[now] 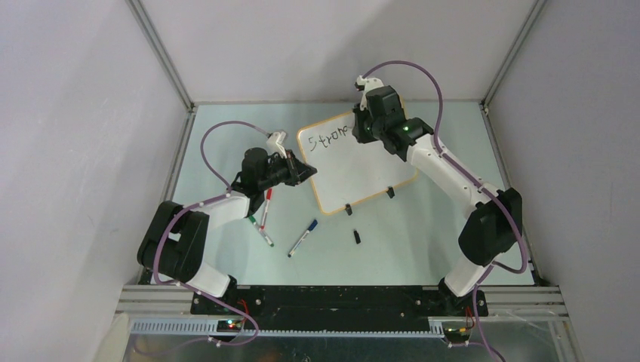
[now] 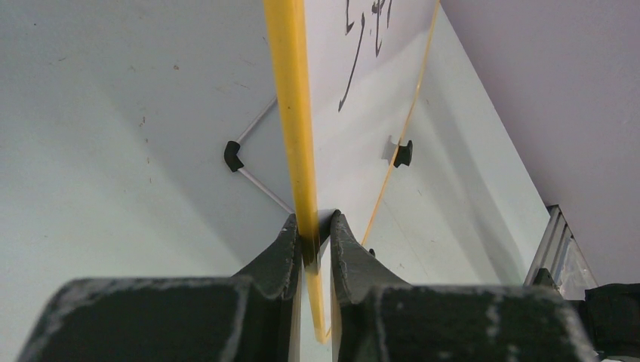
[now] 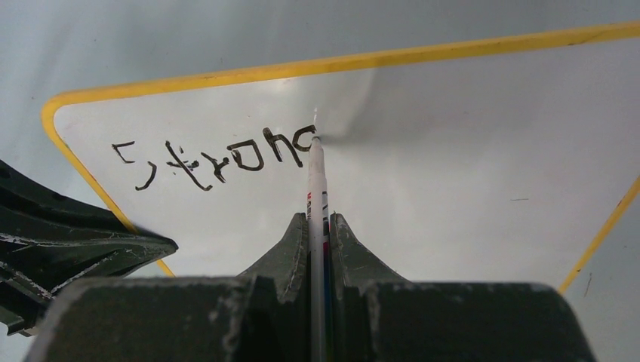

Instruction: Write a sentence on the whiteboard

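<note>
Overhead I see the glossy orange-rimmed whiteboard (image 1: 355, 170) between my arms. The wrist views add the grips: left gripper (image 2: 312, 230) pinching its rim, right gripper (image 3: 319, 226) clamping a slim white marker (image 3: 317, 177) at the end of the black handwritten sentence (image 3: 219, 158).

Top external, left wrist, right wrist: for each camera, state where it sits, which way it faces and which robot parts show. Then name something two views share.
Top external: above and behind the bases, looking down on the table; both arms, the whiteboard and loose markers show.
Left wrist: on the left arm, facing forward past the left gripper, shut on the whiteboard's yellow rim.
Right wrist: on the right arm, facing along the marker held in the right gripper to the sentence.
Shared: both wrist views show the sentence.
</note>
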You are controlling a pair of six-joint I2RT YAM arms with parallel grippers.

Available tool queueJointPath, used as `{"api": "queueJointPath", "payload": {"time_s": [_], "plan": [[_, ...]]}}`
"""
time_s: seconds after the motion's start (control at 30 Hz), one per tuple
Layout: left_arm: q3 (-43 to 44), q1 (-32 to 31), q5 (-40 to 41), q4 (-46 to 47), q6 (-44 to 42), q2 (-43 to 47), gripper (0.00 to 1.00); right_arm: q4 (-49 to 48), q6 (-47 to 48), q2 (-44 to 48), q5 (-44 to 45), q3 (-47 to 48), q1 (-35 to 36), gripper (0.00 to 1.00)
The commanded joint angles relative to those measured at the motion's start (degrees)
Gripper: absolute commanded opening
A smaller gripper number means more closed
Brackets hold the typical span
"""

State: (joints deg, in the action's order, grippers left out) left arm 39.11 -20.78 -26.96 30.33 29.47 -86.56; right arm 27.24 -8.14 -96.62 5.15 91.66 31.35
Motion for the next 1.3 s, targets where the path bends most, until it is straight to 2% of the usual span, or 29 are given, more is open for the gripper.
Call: {"api": "queueJointPath", "payload": {"time_s": [0.0,0.5,0.9,1.27], "plan": [[-0.7,-0.6,2.8,-4.2,-5.4,-0.6,0.00,-0.4,-0.4,-1.5,1.0,3.4,-0.2,0.00],[-0.7,-0.6,2.9,-4.4,-5.5,-0.5,0.00,0.0,-0.4,-1.6,0.9,3.5,-0.2,0.00],[-0.7,-0.6,2.9,-4.3,-5.5,-0.3,0.00,-0.6,-0.4,1.2,1.2,-2.8,-0.4,0.00],[-0.6,-0.7,2.9,-4.4,-5.5,-0.6,0.00,-0.2,-0.7,1.8,0.5,-5.0,0.0,0.00]]}}
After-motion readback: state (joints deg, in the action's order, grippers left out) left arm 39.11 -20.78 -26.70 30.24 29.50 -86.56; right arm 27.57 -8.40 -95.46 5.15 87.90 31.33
